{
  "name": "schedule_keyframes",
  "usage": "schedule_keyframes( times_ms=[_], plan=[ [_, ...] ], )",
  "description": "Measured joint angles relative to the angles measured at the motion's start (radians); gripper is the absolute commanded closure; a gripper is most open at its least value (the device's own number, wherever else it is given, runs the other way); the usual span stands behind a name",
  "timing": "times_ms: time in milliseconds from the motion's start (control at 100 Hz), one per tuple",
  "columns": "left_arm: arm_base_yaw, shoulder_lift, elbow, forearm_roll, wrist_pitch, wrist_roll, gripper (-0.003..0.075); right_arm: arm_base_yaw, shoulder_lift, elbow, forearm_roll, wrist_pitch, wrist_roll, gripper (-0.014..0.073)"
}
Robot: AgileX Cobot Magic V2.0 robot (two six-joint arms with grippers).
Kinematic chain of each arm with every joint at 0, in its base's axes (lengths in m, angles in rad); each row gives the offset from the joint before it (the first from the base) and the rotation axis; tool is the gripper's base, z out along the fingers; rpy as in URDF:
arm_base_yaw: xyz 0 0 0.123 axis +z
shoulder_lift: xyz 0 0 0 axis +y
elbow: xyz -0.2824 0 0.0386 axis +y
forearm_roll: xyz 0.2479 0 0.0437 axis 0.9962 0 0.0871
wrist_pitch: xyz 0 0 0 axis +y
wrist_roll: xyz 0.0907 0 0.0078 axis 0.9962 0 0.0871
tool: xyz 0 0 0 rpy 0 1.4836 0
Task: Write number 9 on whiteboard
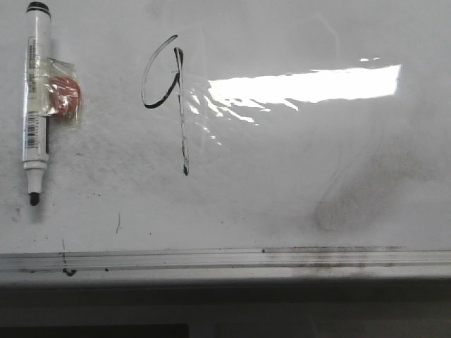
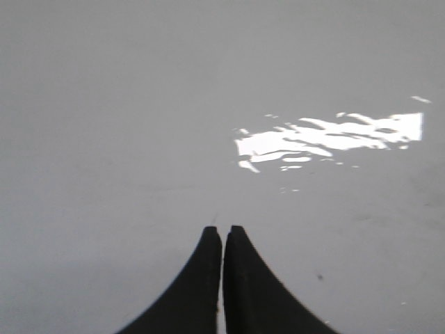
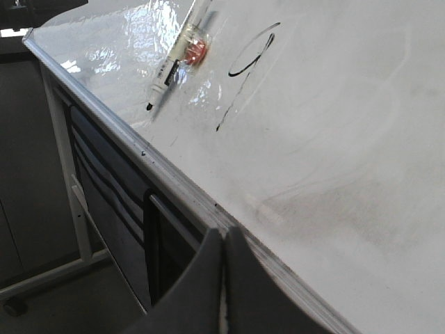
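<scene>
The number 9 is drawn in thin black marker on the whiteboard, a narrow open loop with a long straight tail. It also shows in the right wrist view. A white uncapped marker with an orange taped patch lies on the board left of the figure, tip toward the front rail; it also shows in the right wrist view. My left gripper is shut and empty over bare board. My right gripper is shut and empty over the board's front rail. Neither gripper shows in the front view.
A silvery metal rail runs along the board's front edge, with black ink specks. A bright glare patch lies right of the figure. Grey smudges mark the lower right. A metal stand frame shows below the board's edge.
</scene>
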Motion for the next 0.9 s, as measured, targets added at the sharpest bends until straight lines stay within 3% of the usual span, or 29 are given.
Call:
schedule_keyframes(
  times_ms=[200, 490, 900],
  plan=[
    [0.120, -0.024, 0.021, 0.063, 0.048, -0.131, 0.0741, 0.000, 0.000, 0.000, 0.000, 0.000, 0.000, 0.0657],
    [0.093, -0.024, 0.021, 0.064, 0.352, -0.144, 0.0741, 0.000, -0.002, 0.001, 0.000, 0.000, 0.000, 0.0657],
    [0.084, -0.024, 0.021, 0.069, 0.363, -0.144, 0.0741, 0.000, -0.002, 0.001, 0.000, 0.000, -0.001, 0.0657]
  ],
)
